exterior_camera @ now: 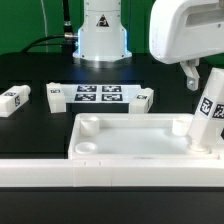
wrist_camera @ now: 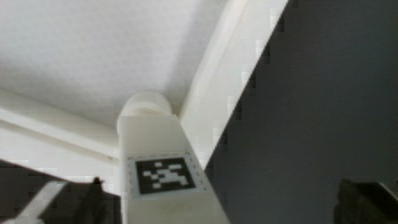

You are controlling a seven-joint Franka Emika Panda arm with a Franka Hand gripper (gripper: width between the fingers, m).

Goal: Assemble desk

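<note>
The two-finger claw (wrist_camera: 210, 203) stands wide apart, its dark fingers (wrist_camera: 50, 203) on either side of a white square plastic leg (wrist_camera: 164, 150) with a black-and-white tag, and it clamps nothing. That leg leans in the near corner socket, at the exterior view's right, of the wide white rimmed plastic tabletop (exterior_camera: 130, 135). The step probably goes best if the claw closes squarely on the leg, rights it, then twists it home.

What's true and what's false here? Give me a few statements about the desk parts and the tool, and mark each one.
1. A leg stands in a corner of the tabletop. True.
2. The tool is shut on that leg. False: its fingers stand open, one on either side of it.
3. Three more legs lie loose on the black table. True.
4. The marker board lies inside the tabletop. False: it lies on the black table behind it.
</note>
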